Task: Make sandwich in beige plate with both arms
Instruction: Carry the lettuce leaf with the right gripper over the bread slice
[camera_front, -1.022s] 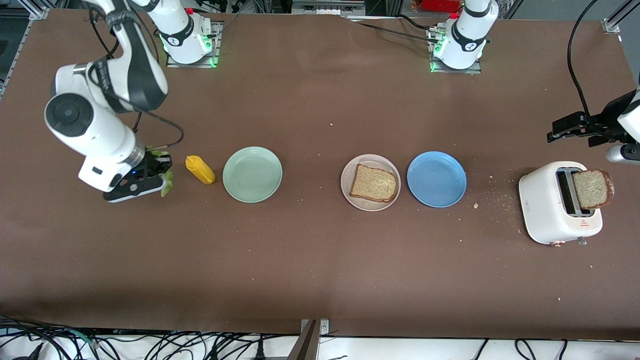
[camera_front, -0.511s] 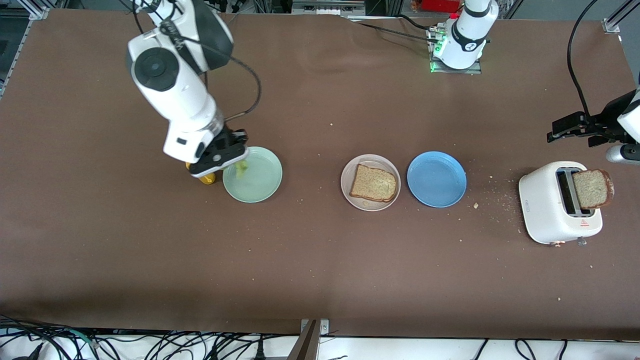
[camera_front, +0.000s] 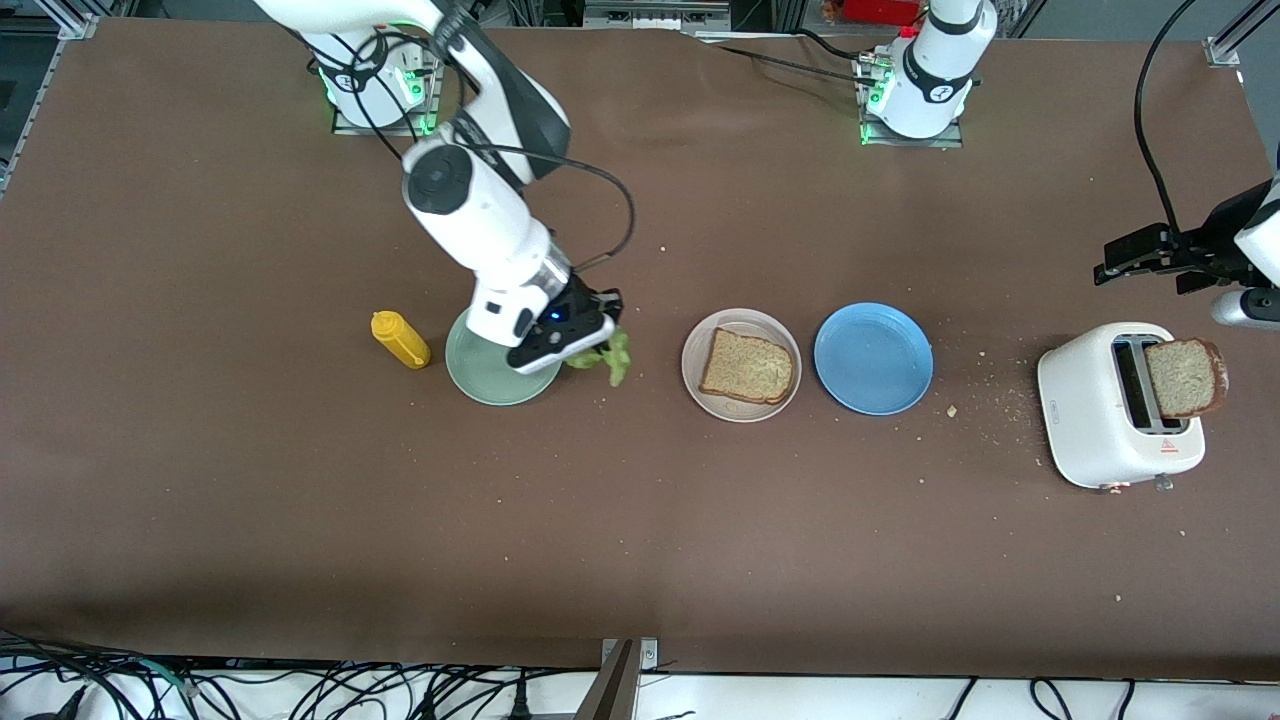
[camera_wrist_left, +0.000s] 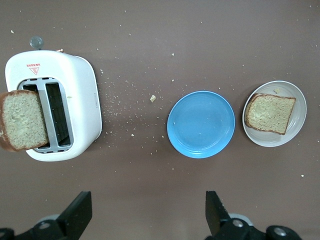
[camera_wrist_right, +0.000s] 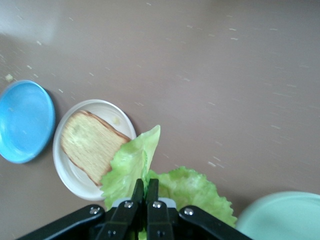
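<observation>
Lettuce leaf (camera_front: 606, 356) hangs pinched in right pincer (camera_front: 590, 340) between mint-green plate (camera_front: 487, 384) and beige plate (camera_front: 702, 385); left pincer (camera_wrist_left: 147, 215) waits wide

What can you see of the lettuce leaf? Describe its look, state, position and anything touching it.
The lettuce leaf is light green, crinkled and ruffled at its edges, with a paler pointed lobe sticking up. It looks thin and floppy. It hangs in the air, pinched in the shut right end effector, over the bare table between the mint-green plate and the beige plate. Nothing else touches it.
</observation>
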